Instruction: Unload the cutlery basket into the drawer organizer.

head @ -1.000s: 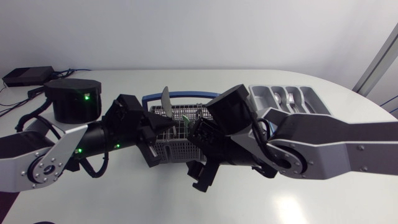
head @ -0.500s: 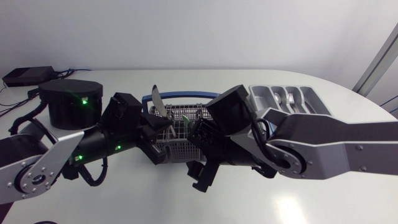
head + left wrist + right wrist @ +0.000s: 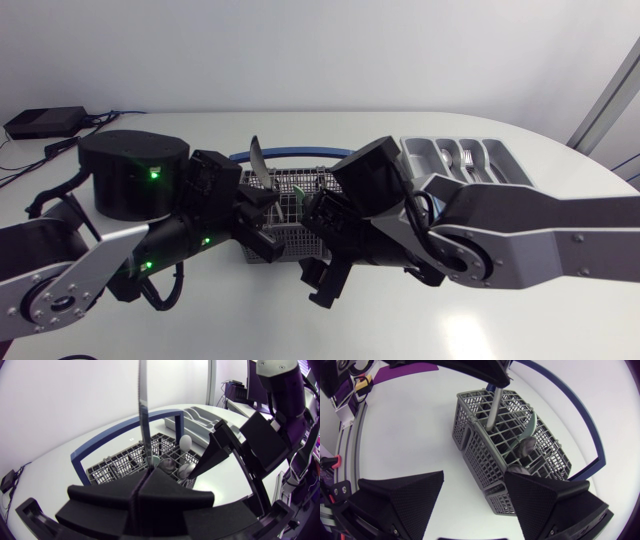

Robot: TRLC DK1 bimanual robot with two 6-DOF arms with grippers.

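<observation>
The grey cutlery basket [image 3: 285, 218] with a blue handle [image 3: 300, 155] stands mid-table, still holding spoons [image 3: 525, 448] and a green utensil [image 3: 532, 425]. My left gripper [image 3: 252, 208] hangs over the basket's left part, shut on a knife [image 3: 256, 160] whose blade points up. In the left wrist view the knife [image 3: 143, 415] runs out ahead of the closed fingers [image 3: 165, 492]. Its handle [image 3: 492, 410] reaches down to the basket [image 3: 505, 445]. My right gripper [image 3: 475, 480] is open beside the basket's front right [image 3: 318, 252], nothing between its fingers. The drawer organizer [image 3: 460, 160] lies at the back right.
A black box [image 3: 40, 122] with cables sits at the table's far left corner. My right arm's thick links [image 3: 500, 235] span the table right of the basket, just in front of the organizer [image 3: 197, 415]. White tabletop [image 3: 250, 320] shows in front of both arms.
My left arm has swung its wrist housing nearer the basket, and the knife has tilted a little to the left. The right arm has not moved.
</observation>
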